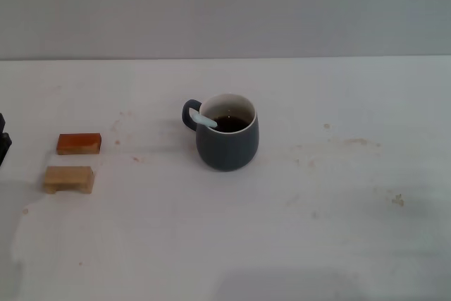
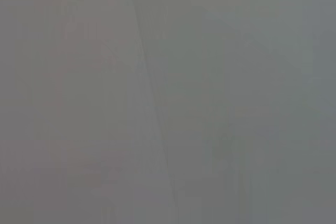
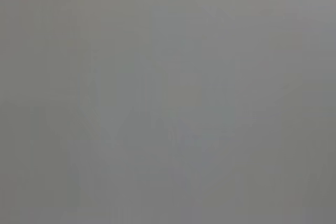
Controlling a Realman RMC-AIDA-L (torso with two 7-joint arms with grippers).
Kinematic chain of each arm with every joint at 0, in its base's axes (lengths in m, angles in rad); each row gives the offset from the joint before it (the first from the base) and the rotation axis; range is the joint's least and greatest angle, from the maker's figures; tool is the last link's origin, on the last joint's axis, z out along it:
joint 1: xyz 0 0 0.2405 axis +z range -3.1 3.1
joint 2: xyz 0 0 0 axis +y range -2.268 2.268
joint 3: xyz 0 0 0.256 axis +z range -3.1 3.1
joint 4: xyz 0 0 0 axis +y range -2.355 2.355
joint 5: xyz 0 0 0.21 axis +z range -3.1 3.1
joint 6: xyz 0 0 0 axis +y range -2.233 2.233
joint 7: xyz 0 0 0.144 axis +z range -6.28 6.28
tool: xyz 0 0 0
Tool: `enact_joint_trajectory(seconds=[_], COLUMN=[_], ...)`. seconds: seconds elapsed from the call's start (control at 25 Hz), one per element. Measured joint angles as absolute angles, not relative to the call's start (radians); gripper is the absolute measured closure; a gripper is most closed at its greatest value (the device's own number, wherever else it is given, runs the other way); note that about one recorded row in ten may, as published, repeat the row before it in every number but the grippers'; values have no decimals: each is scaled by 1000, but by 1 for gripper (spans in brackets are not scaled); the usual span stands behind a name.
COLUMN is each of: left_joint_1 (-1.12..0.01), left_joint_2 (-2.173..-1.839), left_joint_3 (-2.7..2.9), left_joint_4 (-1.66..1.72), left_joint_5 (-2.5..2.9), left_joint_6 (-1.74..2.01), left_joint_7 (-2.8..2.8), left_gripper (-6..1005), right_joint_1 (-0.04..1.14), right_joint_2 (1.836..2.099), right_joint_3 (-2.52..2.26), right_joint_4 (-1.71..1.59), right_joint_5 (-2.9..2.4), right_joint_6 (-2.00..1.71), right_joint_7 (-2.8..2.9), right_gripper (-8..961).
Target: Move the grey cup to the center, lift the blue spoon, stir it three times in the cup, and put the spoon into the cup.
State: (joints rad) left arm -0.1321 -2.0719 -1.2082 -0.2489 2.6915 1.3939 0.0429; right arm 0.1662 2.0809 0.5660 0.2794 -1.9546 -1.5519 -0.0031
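Note:
The grey cup (image 1: pixel 227 139) stands upright near the middle of the white table in the head view, its loop handle pointing to the left and dark liquid inside. The blue spoon (image 1: pixel 205 120) rests in the cup, its pale handle leaning on the rim by the handle side, its bowl hidden in the liquid. A dark part of my left arm (image 1: pixel 3 139) shows at the far left edge, away from the cup; its fingers are not visible. My right gripper is out of view. Both wrist views show only blank grey.
An orange wooden block (image 1: pixel 79 144) and a tan wooden block (image 1: pixel 69 178) lie at the left of the table (image 1: pixel 338 230). Faint stains mark the table's right side. A grey wall runs behind the far edge.

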Motion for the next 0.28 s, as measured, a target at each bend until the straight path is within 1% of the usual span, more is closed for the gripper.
enact_joint_trajectory(seconds=[0.28], left_joint_1=[-115], left_joint_2=[-2073], left_joint_3=[-1207], left_joint_4=[-241], left_joint_5=[2692], left_joint_6=[1374], left_joint_7=[35], left_gripper=[197], right_joint_1=[185], right_joint_2=[2082], right_joint_3=[570], right_joint_4=[246], right_joint_5=[-1953], right_joint_6=[-1547], right_joint_7=[-3], right_gripper=[954])
